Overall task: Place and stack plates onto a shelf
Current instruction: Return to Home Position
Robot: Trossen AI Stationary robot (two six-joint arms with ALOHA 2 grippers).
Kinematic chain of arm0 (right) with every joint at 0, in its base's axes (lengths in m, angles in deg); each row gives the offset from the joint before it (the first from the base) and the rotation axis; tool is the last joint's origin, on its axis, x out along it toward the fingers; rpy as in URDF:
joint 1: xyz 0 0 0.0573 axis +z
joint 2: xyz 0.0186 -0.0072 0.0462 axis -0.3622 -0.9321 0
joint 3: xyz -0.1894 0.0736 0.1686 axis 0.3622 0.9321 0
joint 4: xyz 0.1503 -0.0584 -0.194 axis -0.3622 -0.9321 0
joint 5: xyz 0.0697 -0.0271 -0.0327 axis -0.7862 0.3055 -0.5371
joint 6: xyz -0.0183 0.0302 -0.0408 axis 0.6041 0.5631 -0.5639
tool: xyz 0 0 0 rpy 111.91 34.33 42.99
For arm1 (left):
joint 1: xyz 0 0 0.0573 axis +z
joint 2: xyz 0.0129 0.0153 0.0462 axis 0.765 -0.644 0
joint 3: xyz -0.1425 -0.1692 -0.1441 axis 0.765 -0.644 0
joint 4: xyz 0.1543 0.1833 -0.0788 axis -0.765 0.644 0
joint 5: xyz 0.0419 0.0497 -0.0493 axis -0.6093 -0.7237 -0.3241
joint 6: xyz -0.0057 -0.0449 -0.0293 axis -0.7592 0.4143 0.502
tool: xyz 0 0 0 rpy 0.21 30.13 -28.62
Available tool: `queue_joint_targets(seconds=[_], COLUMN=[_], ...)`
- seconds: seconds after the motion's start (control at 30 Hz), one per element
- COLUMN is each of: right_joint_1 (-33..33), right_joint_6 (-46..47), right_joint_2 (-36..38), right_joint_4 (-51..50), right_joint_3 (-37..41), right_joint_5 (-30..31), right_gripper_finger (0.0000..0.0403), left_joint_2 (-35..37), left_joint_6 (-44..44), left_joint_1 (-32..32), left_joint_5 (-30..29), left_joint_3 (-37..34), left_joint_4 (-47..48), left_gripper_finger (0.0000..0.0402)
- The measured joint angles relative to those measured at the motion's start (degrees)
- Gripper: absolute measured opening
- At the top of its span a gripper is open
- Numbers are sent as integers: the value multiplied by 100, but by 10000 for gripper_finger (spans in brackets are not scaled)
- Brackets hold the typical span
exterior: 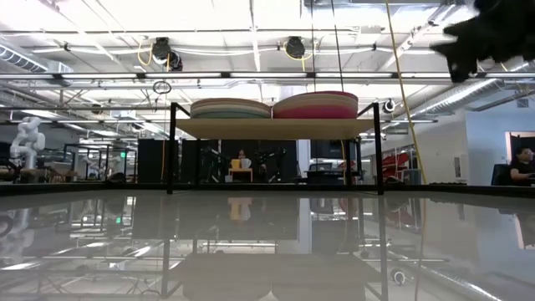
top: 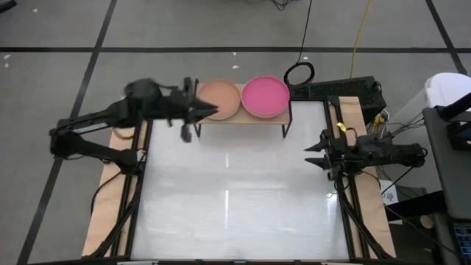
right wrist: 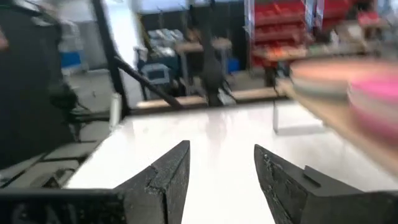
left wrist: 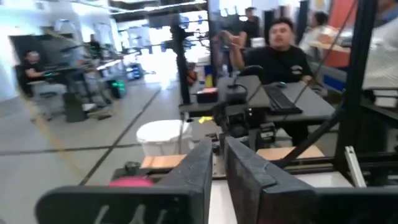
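Above left shelf [top: 250, 120] end, left hand [top: 212, 110]

Bright, even light falls from ceiling strip lights [exterior: 251, 17]. The glossy white tabletop [top: 235, 221] returns it as pale streaks of glare (in the low view it mirrors the room), and the shelf [exterior: 272, 128] casts only a faint shadow.
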Motion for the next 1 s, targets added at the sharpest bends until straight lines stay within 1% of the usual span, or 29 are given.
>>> queue_joint_targets(seconds=[0.07, 0.2, 0.33, 0.47, 0.57, 0.63, 0.83, 0.9, 1.0], right_joint_1=[0, 0, 0, 0, 0, 0, 2, 2, 2], right_joint_6=[304, 342, 249, 196, -28, -42, 67, 80, 196], right_joint_2=[0, 0, 2, 0, 2, 0, 0, 2, 3], right_joint_4=[-44, -4, 328, 709, 764, 748, 773, 745, 741], right_joint_3=[129, 288, 451, 692, 792, 823, 823, 823, 895], right_joint_5=[180, 342, 482, 480, 475, 468, 445, 460, 462], right_gripper_finger=[160, 160, 160, 159, 146, 124, 18, 8, 11], left_joint_2=[533, 1605, 2469, 2955, 3203, 3340, 3699, 3776, 3800], left_joint_6=[81, 258, 534, 640, 805, 890, 1039, 1153, 1247], left_joint_1=[-205, -556, -753, -848, -869, -899, -906, -907, -939], left_joint_5=[-342, -718, -808, -806, -809, -808, -808, -809, -809], left_joint_3=[-621, -2147, -3626, -4748, -5349, -5708, -6539, -6779, -7105], left_joint_4=[-156, -1123, -2419, -3481, -4033, -4259, -4869, -5139, -5567], left_gripper_finger=[40, 28, 25, 25, 25, 25, 25, 25, 25])
